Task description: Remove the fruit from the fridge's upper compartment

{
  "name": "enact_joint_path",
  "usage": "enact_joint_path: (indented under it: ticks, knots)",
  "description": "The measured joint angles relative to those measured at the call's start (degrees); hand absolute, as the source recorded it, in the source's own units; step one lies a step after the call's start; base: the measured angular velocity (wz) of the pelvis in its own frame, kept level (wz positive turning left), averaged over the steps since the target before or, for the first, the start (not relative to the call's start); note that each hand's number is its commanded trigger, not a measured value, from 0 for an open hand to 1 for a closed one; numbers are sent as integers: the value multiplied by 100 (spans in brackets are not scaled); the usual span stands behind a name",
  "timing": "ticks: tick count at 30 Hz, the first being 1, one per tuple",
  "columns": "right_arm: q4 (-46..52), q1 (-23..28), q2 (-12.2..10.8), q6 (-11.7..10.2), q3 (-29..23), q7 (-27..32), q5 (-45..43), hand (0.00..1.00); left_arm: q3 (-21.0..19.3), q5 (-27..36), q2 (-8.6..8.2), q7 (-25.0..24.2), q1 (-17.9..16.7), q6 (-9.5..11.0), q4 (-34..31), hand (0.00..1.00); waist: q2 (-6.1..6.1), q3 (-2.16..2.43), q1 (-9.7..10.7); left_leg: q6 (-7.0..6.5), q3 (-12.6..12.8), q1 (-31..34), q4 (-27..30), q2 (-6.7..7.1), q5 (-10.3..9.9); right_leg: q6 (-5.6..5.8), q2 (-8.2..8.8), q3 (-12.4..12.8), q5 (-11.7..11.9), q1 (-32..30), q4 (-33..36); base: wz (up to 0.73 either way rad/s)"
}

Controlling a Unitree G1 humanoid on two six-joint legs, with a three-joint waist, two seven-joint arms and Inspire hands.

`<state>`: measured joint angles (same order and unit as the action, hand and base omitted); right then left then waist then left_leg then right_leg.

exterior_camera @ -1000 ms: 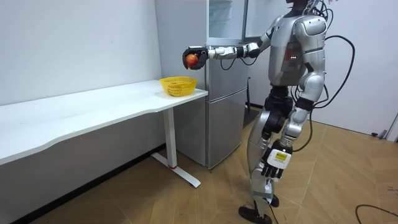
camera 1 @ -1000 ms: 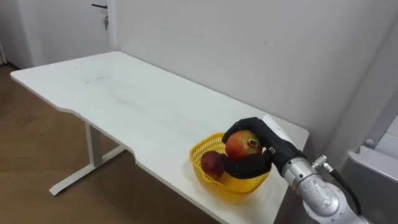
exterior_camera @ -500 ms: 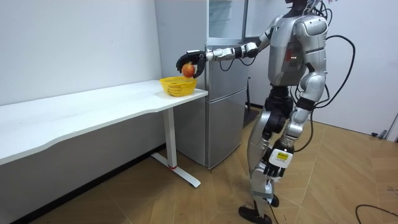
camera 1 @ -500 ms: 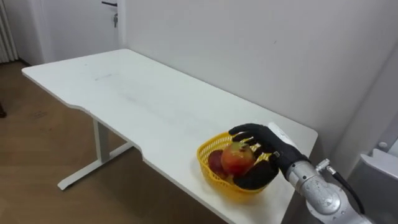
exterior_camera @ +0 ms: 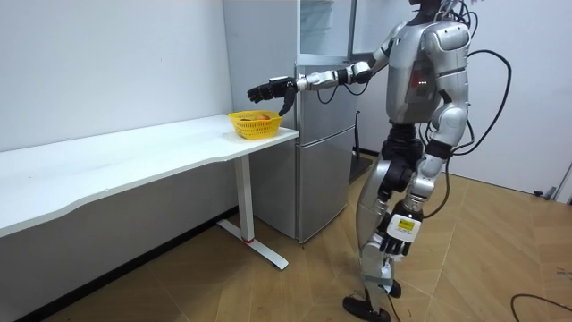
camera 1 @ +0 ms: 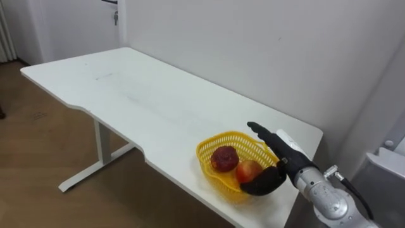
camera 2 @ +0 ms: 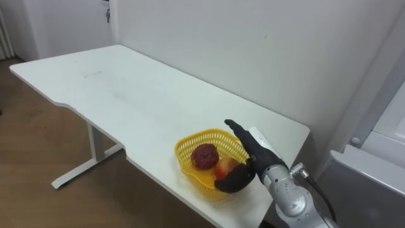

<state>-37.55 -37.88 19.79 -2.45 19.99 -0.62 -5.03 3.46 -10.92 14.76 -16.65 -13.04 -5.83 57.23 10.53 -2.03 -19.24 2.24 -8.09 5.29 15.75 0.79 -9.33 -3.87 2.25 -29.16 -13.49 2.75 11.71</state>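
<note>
left eye: right hand [camera 1: 283, 161] spread open, holding nothing, over basket [camera 1: 207, 149] at table [camera 1: 126, 88] end, apple [camera 1: 249, 171] inside touching a darker fruit [camera 1: 224, 158]; room: robot by fridge [exterior_camera: 322, 134], left hand [exterior_camera: 393, 238] hangs low, grip unreadable; right eye: same.

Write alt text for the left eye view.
An open right hand is spread over the right rim of a yellow basket holding a dark red fruit and a red-yellow fruit. The basket stands near the right end of a white table.
</note>
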Motion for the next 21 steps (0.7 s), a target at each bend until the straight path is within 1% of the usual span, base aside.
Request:
enact_joint_path:
  ticks: [4,7,11,13,16,17,19,21]
  knots:
    - [1,-4,1,-2,-11,0,-7,0,0,-2,0,1,11,6,2,0,3,3,16,0,-3,2,-1,3,0,0,0,1,0,3,1,0]
    - [2,-4,7,-3,-120,-1,-4,0,-2,-4,-5,40,2,6,6,0,8,6,38,0,-8,2,-8,5,0,1,-2,0,0,7,5,0]
    - [8,-5,68,-7,-134,11,37,0,1,-2,-5,149,-15,0,16,0,19,24,76,0,-1,-10,-8,4,0,1,-5,1,2,23,17,0]
    - [9,-5,73,-8,-134,29,150,0,4,2,-4,151,-24,1,18,0,9,31,133,0,-3,-23,-8,3,0,0,-4,5,2,32,32,0]
    - [27,-6,72,-8,-133,50,436,0,17,5,-11,166,-35,-3,56,0,-27,31,168,0,38,-93,-36,-9,0,0,2,104,2,32,93,-11]
    - [79,-6,72,-8,-130,50,517,0,26,4,-21,206,-28,-3,94,0,-52,39,167,0,71,-112,-45,-11,0,0,3,134,2,36,100,-16]
    - [247,-5,73,-8,-142,52,724,0,24,-1,-25,243,-28,0,135,0,-93,39,186,-3,116,-148,-54,-16,0,-2,2,216,3,29,105,-15]
    - [701,-4,72,-5,-313,63,735,0,-3,-4,-29,219,-35,-2,115,0,-186,50,207,-34,163,-153,-58,-21,-23,0,4,287,2,-4,111,-12]
